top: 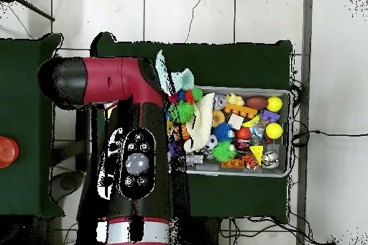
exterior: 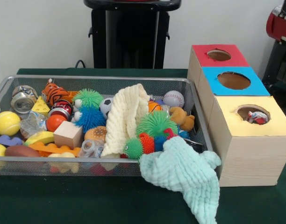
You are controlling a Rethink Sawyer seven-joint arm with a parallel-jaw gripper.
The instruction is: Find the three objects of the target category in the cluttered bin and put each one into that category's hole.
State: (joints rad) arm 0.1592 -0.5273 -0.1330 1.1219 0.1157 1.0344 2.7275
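I see the wire mesh bin (exterior: 187,93) crammed with toys; a pale mint muslin cloth (exterior: 182,175) spills over its near right rim. I can't tell the gripper's state.

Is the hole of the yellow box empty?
No, a red and white thing shows inside the hole of the yellow box.
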